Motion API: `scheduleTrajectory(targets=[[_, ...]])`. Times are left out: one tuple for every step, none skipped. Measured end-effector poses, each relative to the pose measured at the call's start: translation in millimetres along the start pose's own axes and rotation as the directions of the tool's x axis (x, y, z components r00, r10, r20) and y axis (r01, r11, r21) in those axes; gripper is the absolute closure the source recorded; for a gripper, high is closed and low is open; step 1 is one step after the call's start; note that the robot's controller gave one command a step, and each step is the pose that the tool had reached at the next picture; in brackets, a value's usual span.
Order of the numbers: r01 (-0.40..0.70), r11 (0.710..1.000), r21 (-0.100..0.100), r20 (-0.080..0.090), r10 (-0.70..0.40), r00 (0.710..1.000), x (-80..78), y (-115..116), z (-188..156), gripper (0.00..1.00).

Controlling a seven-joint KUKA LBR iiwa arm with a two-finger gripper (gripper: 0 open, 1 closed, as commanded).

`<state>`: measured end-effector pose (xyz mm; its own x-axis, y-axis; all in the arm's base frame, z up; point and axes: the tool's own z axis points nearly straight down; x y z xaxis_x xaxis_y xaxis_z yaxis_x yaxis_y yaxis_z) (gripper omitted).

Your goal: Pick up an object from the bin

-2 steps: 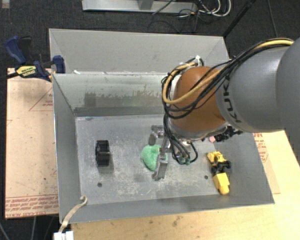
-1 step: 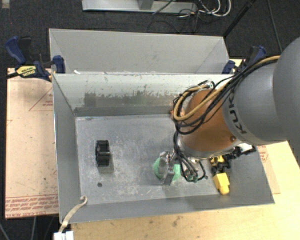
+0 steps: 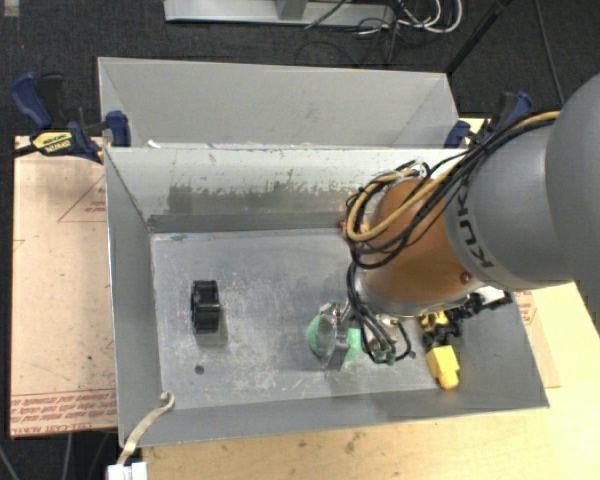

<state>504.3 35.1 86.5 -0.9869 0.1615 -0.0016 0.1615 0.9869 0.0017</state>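
With the jaws low at a small green thing near the front wall of the bin, spread or pinching I cannot tell, nothing looks lifted yet: the grasp, if not made, and the raise seem left.

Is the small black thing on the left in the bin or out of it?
In: the black thing lies on the bin's grey floor, inside its walls.

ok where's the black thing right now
The black thing lies alone on the left of the bin floor, well apart from the green thing at the gripper.
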Motion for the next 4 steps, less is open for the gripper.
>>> scheduleTrajectory(targets=[[0.005, 1.0, 0.001, -0.006, -0.005, 1.0, 3.9, -18.4, -31.4, 1.0], [-0.019, 1.0, 0.002, 0.001, 0.019, 1.0, 14.5, -6.9, -55.2, 1.0], [-0.008, 1.0, 0.0, 0.0, 0.008, 1.0, -8.7, 9.9, -40.7, 1.0], [0.007, 1.0, 0.0, 0.0, -0.007, 1.0, -25.4, 13.1, -37.2, 1.0]])
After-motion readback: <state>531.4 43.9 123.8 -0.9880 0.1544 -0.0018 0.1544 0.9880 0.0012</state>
